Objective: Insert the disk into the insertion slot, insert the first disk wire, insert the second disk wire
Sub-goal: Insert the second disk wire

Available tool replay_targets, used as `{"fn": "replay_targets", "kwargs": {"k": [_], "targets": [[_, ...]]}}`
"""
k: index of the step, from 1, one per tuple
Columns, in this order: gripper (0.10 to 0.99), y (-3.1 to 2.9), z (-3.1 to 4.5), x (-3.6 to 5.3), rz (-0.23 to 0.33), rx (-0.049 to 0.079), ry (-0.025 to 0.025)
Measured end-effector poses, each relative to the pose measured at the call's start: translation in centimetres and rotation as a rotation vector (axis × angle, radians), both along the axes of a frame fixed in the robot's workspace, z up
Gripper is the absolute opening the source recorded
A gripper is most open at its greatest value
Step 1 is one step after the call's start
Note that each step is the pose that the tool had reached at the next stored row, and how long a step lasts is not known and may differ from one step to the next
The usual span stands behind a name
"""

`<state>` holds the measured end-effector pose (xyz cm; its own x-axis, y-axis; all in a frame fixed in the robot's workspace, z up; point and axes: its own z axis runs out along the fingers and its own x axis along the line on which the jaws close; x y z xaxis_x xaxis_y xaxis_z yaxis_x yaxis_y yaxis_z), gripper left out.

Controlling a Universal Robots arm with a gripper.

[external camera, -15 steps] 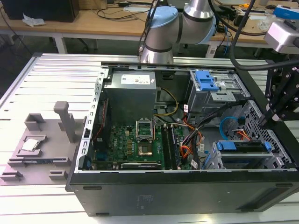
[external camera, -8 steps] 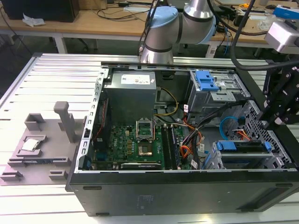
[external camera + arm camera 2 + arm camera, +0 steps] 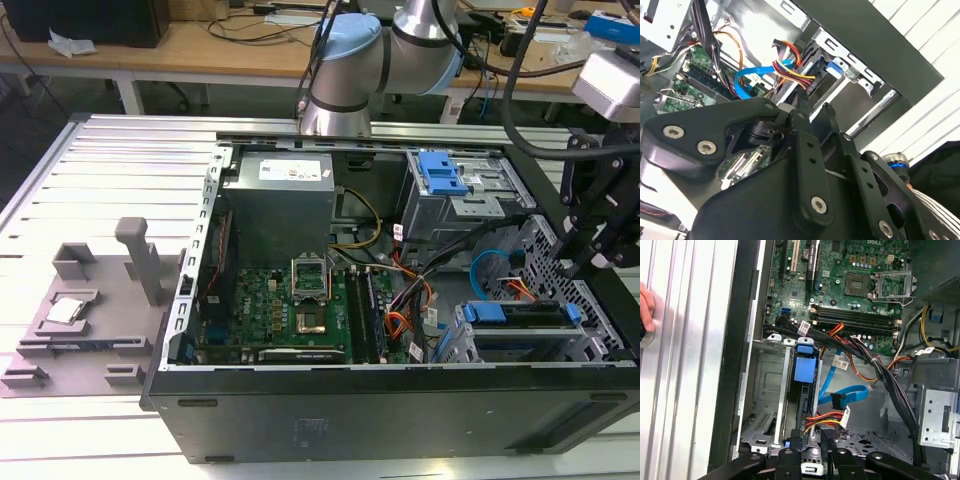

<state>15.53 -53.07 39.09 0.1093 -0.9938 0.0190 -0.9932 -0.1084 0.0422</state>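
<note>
**Q:** Exterior view: what surface, what room?
**A:** A ribbed aluminium table (image 3: 120,180) carries an open black tower case (image 3: 400,410). Wooden benches (image 3: 200,45) stand behind it. A grey moulded fixture (image 3: 130,270) lies toward the exterior view's left. The arm (image 3: 345,60), silver tube with pale blue joint caps, reaches over the case's far wall.

**Q:** Where are the task's parts in that view?
**A:** The disk (image 3: 487,312), edged in bright blue plastic, sits in the insertion slot (image 3: 545,345). The slot is a perforated sheet-metal cage at the case's corner toward the exterior view's right. The second disk wire (image 3: 487,262), flat and light blue, loops just beside it. The first disk wire (image 3: 520,290) shows as a short orange streak between loop and disk.

**Q:** Second wrist view?
**A:** The gripper (image 3: 815,106), matt black bolted links, points at the dark plug that ends the red, orange and yellow bundle. It is partly spread, not pinching that plug. The blue cable curves over the green motherboard (image 3: 700,60).

**Q:** First wrist view?
**A:** The disk stands edge-on in the silver cage, with its smooth blue carrier tab facing the camera. The bundle's black plug lies just beside the gripper, and the blue cable's plug end lies near it. A person's hand (image 3: 645,305) rests on the ribbed table.
</note>
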Motion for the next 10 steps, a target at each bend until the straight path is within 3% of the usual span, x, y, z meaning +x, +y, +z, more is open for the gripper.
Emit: {"fn": "replay_targets", "kwargs": {"k": [2,4,6,9,10], "targets": [[0.302,1.37,0.0,0.0,0.0,0.0,0.0],[0.302,2.24,0.0,0.0,0.0,0.0,0.0],[0.302,2.64,0.0,0.0,0.0,0.0,0.0],[0.302,2.71,-0.02,-0.23,0.0,0.0,0.0001],[0.302,2.71,-0.04,-0.67,0.0,0.0,0.0]]}}
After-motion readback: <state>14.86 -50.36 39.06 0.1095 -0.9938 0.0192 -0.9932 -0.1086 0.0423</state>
